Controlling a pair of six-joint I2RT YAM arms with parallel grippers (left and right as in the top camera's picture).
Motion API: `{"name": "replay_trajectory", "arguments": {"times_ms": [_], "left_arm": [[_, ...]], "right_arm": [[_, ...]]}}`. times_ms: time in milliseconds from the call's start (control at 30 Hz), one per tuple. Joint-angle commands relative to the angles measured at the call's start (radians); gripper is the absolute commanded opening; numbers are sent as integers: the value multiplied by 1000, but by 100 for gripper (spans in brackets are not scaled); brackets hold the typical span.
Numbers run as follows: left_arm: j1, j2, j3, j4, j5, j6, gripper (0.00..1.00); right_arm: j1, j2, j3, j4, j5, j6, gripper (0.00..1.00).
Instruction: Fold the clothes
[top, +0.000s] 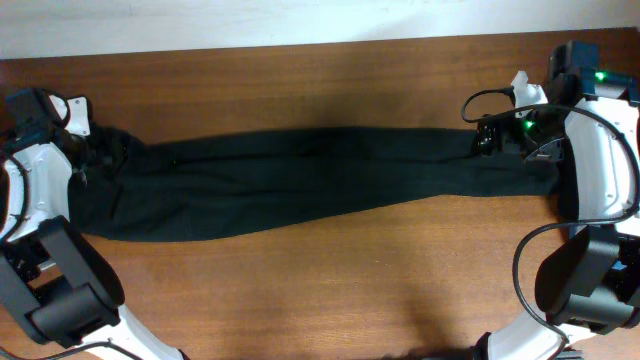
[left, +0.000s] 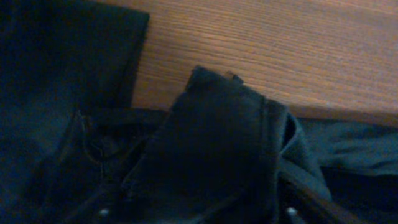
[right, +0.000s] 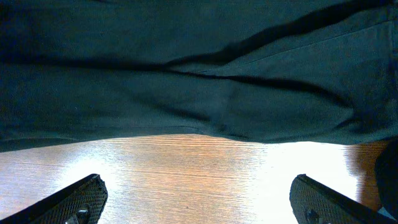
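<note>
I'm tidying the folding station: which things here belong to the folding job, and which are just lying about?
For the job: black trousers; right gripper, open beside them.
Lying about: another dark cloth item at the right edge, by the right arm.

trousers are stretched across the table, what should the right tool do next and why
Probably ease the right tool forward onto the near edge of the trousers and close on it. Its jaws stand open over the table, with the fabric edge just ahead and nothing between them.

left arm (top: 38, 188): white shell, black joints | right arm (top: 600, 165): same, looped black cable (top: 517, 265), green light (top: 600, 76)
</note>
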Motion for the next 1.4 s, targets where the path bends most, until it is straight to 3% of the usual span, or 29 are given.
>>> {"name": "replay_trajectory", "arguments": {"times_ms": [0, 100, 167, 233, 633, 900, 1133, 1233, 1367], "left_arm": [[1, 15, -12, -10, 18, 23, 62], [1, 15, -12, -34, 2, 23, 36], [1, 14, -11, -62, -17, 23, 13], [3, 13, 0, -112, -24, 22, 2], [90, -18, 119, -550, -44, -160, 1], [127, -149, 184, -580, 14, -175, 1], [127, -205, 190, -638, 48, -182, 1], [127, -204, 185, -681, 48, -182, 0], [126, -204, 176, -694, 48, -183, 1]], "right_arm": [[5, 5, -6, 0, -16, -10, 99], [5, 5, -6, 0, -15, -10, 99], [5, 5, -6, 1, -16, -10, 99], [5, 5, -6, 1, -15, -10, 99], [5, 5, -6, -10, 26, 26, 99], [5, 7, -6, -25, 51, 79, 100], [5, 76, -18, -58, 41, 84, 89], [5, 124, -18, -53, 40, 84, 70], [8, 198, -18, -41, 32, 82, 24]]}}
